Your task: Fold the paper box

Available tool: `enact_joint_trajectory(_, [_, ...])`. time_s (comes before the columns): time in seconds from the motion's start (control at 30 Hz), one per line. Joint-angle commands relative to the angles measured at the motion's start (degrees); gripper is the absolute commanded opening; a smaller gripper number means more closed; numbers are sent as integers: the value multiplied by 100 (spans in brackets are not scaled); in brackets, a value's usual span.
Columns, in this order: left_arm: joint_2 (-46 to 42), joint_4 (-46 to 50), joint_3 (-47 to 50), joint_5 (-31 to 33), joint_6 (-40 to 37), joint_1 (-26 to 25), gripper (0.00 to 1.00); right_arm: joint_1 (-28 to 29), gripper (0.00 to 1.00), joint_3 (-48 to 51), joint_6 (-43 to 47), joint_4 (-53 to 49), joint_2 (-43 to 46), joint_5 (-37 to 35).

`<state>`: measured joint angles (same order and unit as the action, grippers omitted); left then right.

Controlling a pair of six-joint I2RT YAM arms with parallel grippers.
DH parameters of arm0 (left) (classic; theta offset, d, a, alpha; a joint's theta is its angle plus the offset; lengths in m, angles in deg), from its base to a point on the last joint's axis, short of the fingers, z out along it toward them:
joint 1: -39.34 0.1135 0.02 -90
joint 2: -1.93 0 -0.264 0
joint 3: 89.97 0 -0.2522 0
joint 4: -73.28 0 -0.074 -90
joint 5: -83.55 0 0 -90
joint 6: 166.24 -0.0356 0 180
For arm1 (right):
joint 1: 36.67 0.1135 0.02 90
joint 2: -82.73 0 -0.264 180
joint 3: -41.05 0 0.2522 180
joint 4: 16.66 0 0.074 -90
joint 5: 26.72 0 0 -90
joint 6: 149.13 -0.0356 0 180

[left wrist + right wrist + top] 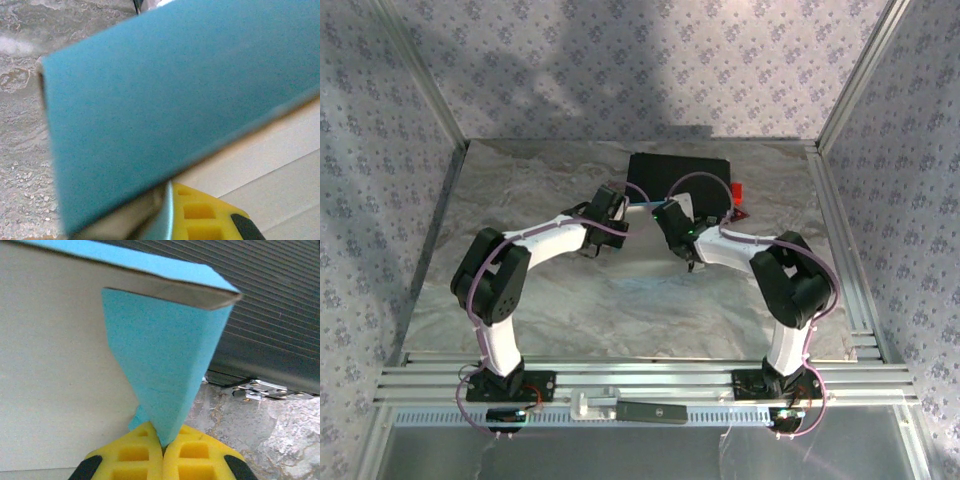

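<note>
Top view: both arms reached in toward the middle of the desk, wrists nearly meeting just in front of a black case that lay flat at the far side. A small red object sat at the case's right end; too small to identify.

The paper box was held between the two arms, up off the marbled surface and not yet a closed box. Cyan side out, white side showing on the inner faces.

Left gripper: clamped on the lower edge of a broad cyan panel. One yellow pad showed on the white side of the sheet; the other finger was hidden behind the panel. The panel ran tilted across the left wrist view, with a folded corner at its left end.

Right gripper: pads pressed together, pinching the narrow tip of a cyan flap. The flap widened upward to a crease, where it met a large white face on the left. Behind it, the case's ribbed side and a metal latch.
</note>
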<state>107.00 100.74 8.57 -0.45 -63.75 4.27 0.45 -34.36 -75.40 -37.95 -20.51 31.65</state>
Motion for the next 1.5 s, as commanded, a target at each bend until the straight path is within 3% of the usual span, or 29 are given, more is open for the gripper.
enact_joint_trajectory(0.0, [-215, 158, 92, -211, -213, -217, 0, -224, 9, 234, 85, 462, 284, 1116])
enact_joint_trajectory(0.13, [-228, 166, 106, -187, -219, -238, 0, -542, 18, 474, 20, 823, 497, 1862])
enact_joint_trajectory(0.33, [-216, 160, 109, -178, -221, -255, 0, -801, 25, 514, 10, 929, 576, 2323])
enact_joint_trajectory(0.97, [-216, 168, 161, -165, -261, -260, 0, -1083, 35, 590, 115, 1051, 439, 2276])
enact_joint_trajectory(1.37, [-207, 155, 133, -222, -289, -260, 0, -1024, 33, 404, 226, 1030, 171, 2592])
enact_joint_trajectory(1.47, [-207, 151, 135, -229, -291, -263, 0, -942, 17, 356, 248, 937, 127, 2368])
